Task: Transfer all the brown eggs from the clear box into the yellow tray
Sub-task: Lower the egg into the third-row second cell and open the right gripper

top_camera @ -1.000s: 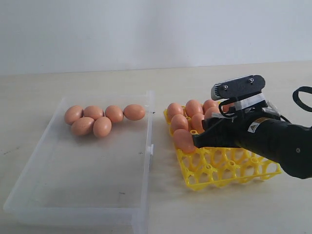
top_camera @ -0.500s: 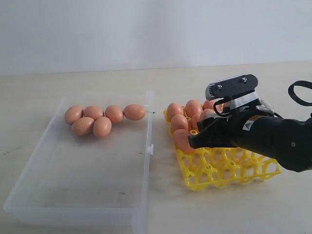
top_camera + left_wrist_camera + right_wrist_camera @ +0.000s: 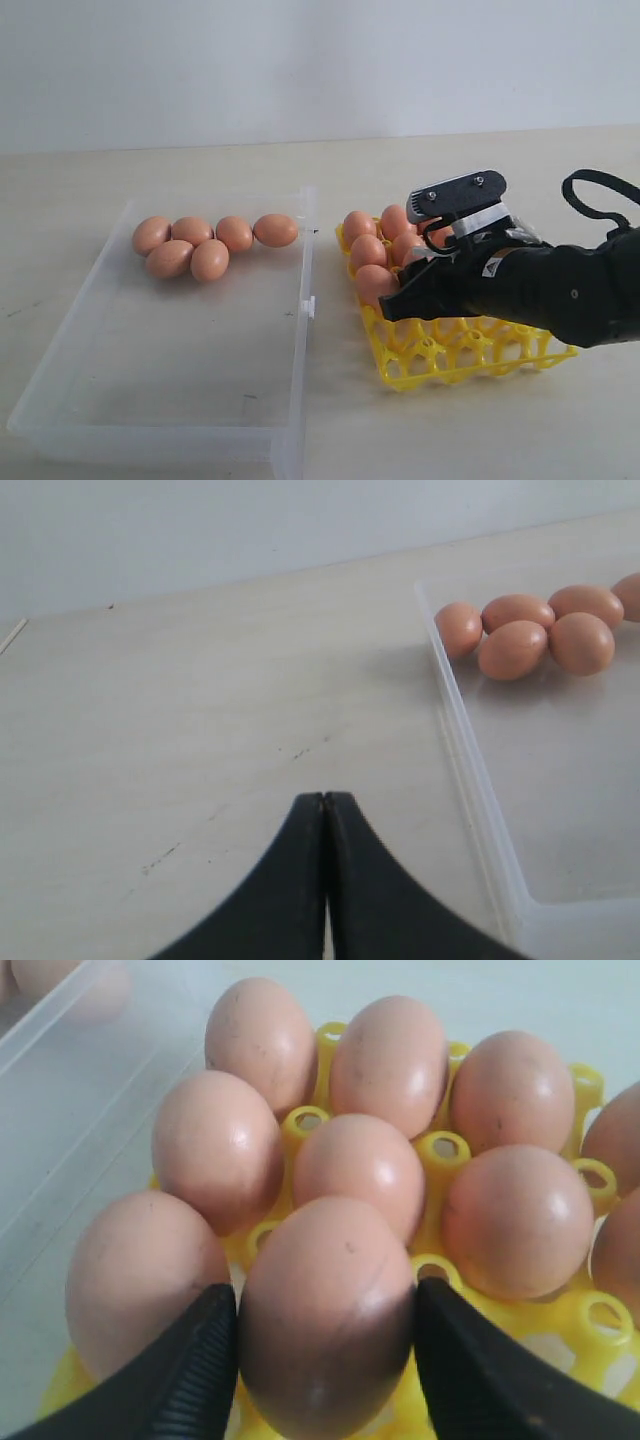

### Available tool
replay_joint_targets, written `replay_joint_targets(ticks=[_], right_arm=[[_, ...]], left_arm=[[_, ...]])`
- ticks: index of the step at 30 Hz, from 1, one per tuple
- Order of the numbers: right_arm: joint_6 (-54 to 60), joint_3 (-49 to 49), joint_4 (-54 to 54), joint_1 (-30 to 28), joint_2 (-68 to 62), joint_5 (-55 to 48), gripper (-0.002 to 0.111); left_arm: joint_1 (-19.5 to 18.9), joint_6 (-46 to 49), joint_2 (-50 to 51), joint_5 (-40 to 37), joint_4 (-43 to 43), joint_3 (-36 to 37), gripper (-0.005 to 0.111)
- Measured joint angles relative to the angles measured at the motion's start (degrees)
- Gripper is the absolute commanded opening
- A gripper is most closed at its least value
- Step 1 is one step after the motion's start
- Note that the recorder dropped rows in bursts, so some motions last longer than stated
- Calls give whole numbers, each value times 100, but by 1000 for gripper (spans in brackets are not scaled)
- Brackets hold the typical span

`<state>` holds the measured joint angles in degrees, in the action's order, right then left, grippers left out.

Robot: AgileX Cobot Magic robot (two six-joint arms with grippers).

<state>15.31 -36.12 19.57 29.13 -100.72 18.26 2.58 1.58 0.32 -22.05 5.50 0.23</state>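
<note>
My right gripper (image 3: 412, 292) is low over the near left part of the yellow tray (image 3: 470, 362). In the right wrist view this gripper (image 3: 325, 1305) is shut on a brown egg (image 3: 322, 1260), one black finger (image 3: 195, 1360) pressing each side. Several more brown eggs (image 3: 367, 250) fill the tray's far cells. Several brown eggs (image 3: 210, 258) lie grouped at the far end of the clear box (image 3: 305, 300). My left gripper (image 3: 326, 800) is shut with nothing in it, over bare table beside the box wall (image 3: 470, 770), with eggs (image 3: 512, 648) beyond. It is outside the exterior view.
The tray stands just right of the clear box, nearly touching its wall with the small side clip (image 3: 311, 306). The near cells of the tray (image 3: 450, 345) hold nothing. A black cable loop (image 3: 590, 190) rises behind my right arm.
My right gripper has moved left and down toward the tray with the egg still held. The eggs in the box have not moved.
</note>
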Motion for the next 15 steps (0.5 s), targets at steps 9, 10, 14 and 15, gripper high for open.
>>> replay_joint_targets(ticks=[9, 10, 14, 15], right_arm=[[-268, -102, -271, -224, 0, -173, 0], [-294, -181, -306, -224, 0, -259, 0], [-330, -279, -402, -224, 0, -388, 0], [-330, -279, -402, -224, 0, -388, 0]], left_arm=[[0, 0, 0, 0, 0, 0, 0], [0, 0, 0, 0, 0, 0, 0], [0, 0, 0, 0, 0, 0, 0], [0, 0, 0, 0, 0, 0, 0]])
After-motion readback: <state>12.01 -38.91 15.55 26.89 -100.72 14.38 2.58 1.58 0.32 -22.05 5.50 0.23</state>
